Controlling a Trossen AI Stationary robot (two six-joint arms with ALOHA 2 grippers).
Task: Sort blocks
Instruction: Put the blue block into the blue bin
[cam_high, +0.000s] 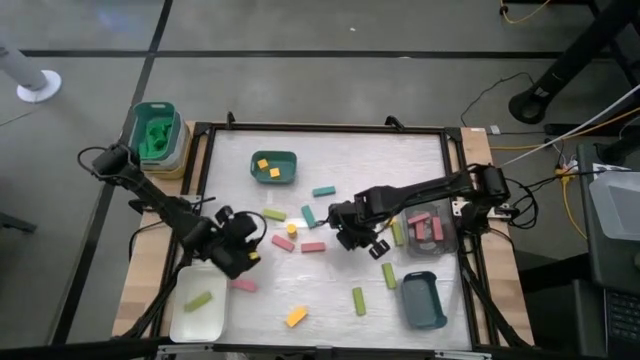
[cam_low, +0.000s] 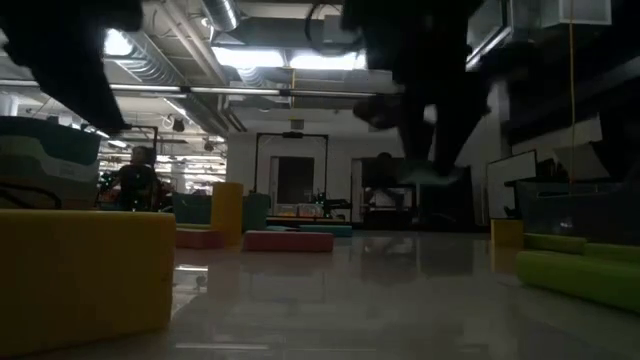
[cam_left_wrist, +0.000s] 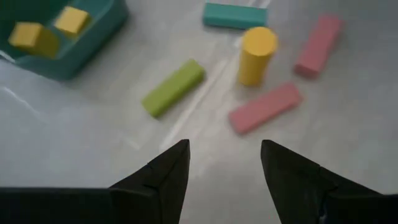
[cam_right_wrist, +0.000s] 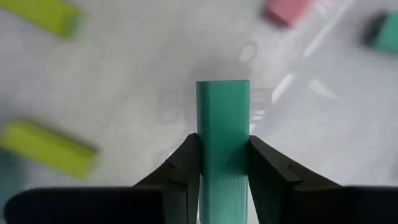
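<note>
**Right gripper holding teal block above mid-table**

Right gripper (cam_right_wrist: 222, 165): jaws closed against both sides of a teal block (cam_right_wrist: 222, 134), which stands out ahead of the fingertips. In the high view this gripper (cam_high: 348, 238) sits over the centre of the table (cam_high: 420, 160), right of the middle cluster of blocks.

Left gripper (cam_left_wrist: 225, 163): jaws apart, nothing between them. In the high view it (cam_high: 243, 255) is near the table's left edge, just above the white tray (cam_high: 182, 318).

Blocks, high view:
- Two yellow cubes (cam_high: 262, 164) lie in the teal tray (cam_high: 288, 178) at upper centre.
- Middle cluster: lime bar (cam_high: 274, 214), yellow cylinder (cam_high: 291, 229), two pink bars (cam_high: 283, 242), teal bar (cam_high: 323, 191) and a second teal piece (cam_high: 308, 215).
- One lime bar lies in the white tray (cam_high: 198, 300); a pink bar (cam_high: 244, 285) lies just beside that tray.
- Pink bars (cam_high: 424, 224) fill the grey tray (cam_high: 450, 240) at right.
- Lime bars (cam_high: 389, 275) lie near the dark teal tray (cam_high: 424, 318); another lime bar (cam_high: 358, 300) and an orange block (cam_high: 296, 317) lie toward the front.

A green tub (cam_high: 156, 133) stands off the table's upper left corner.
</note>
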